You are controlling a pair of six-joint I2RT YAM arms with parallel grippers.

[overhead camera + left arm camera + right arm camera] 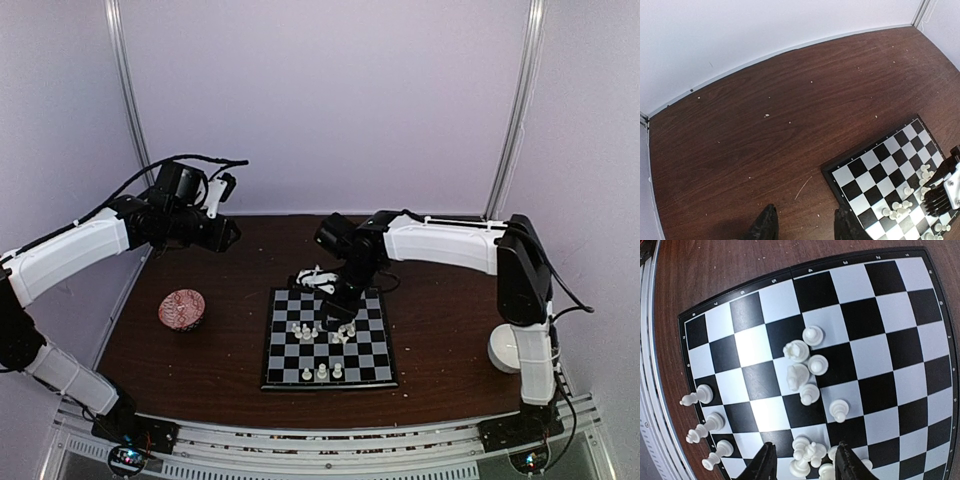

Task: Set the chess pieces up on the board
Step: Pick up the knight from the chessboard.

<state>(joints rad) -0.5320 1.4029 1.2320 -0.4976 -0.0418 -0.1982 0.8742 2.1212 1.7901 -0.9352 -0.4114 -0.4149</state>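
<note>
The black-and-white board point(372, 352) lies in the middle of the table. White chess pieces stand on it in a central cluster point(802, 365), and three stand in a row point(702, 425) along one edge. A smaller clump point(812, 455) sits between the fingers of my right gripper point(805, 466), which hangs open just above the board point(860, 315) and touches none of them. My left gripper point(805, 227) is open and empty, high over bare wood left of the board's corner point(875, 160). In the top view the left gripper point(225, 235) is at the back left and the right gripper point(335, 315) is over the pieces point(322, 372).
A pink patterned bowl point(182, 309) sits left of the board. A white bowl point(503, 350) stands at the right, partly behind the right arm. Pale crumbs point(766, 115) dot the wood. The back wall edge point(790, 50) is close behind.
</note>
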